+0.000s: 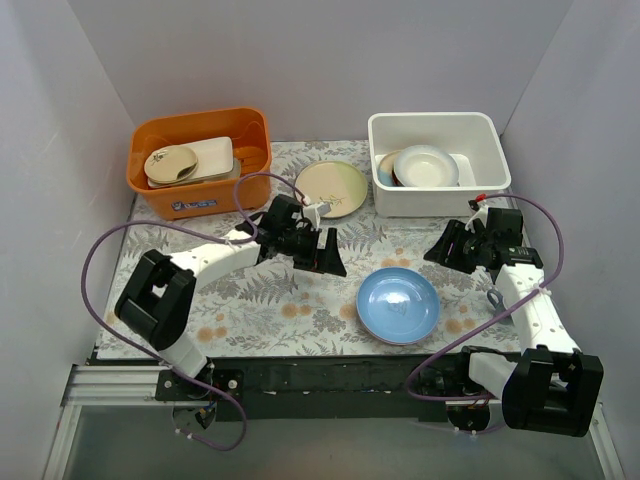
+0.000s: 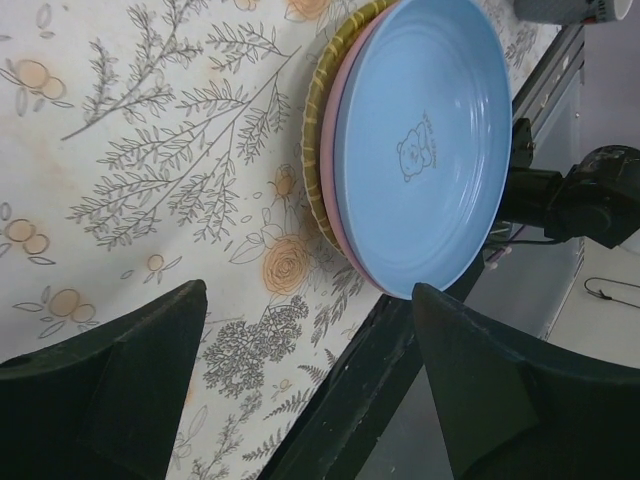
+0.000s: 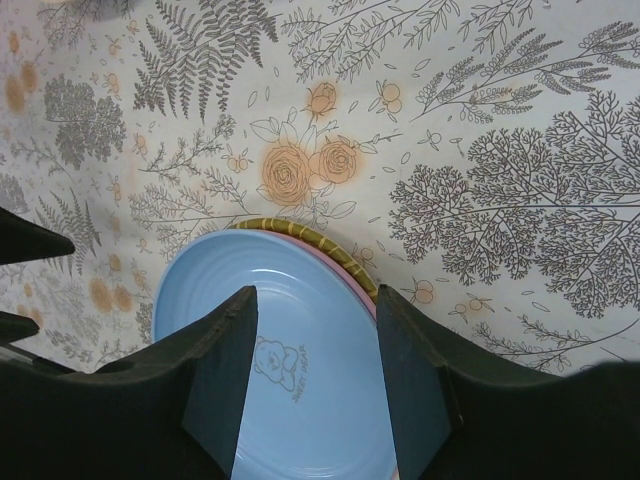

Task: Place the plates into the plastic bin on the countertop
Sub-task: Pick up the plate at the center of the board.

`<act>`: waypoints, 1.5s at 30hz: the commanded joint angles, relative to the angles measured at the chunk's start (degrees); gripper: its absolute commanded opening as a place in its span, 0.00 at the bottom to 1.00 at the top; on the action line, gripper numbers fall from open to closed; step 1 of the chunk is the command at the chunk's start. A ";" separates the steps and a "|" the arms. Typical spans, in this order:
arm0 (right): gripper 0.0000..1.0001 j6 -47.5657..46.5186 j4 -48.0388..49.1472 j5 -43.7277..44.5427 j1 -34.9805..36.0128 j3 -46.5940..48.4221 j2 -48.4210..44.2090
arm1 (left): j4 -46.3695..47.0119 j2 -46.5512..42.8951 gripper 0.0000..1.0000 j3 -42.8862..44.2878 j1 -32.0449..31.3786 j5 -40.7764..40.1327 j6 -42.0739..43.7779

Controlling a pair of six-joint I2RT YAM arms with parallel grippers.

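Left claw (image 2: 308,300): we find it open, empty.
Right claw (image 3: 315,292): open above blue plate (image 3: 300,420).
Blue plate: tops pink plate (image 2: 350,250), yellow plate (image 2: 313,140) on bench (image 2: 150,150).

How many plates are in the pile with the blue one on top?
3. The blue plate on top, a pink plate right under it, a yellow plate at the bottom. More could hide underneath.

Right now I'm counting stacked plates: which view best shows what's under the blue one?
Left wrist: yellow rim and pink rim show beside the blue plate. Right wrist gives slivers past its pincer; top view, mostly blue.
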 commanded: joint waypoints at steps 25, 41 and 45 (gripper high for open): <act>0.58 -1.48 1.25 -1.47 -0.34 0.31 -1.29 | 6.54 10.10 0.48 2.16 -12.87 -6.57 -4.69; 0.58 -1.57 2.39 -3.22 -0.34 -0.75 -0.67 | 8.13 9.30 0.61 3.30 -13.92 -6.13 -6.19; 0.58 -1.57 2.56 -3.23 -0.34 -0.84 -0.59 | 8.30 12.20 0.56 5.06 -15.77 -6.74 -6.10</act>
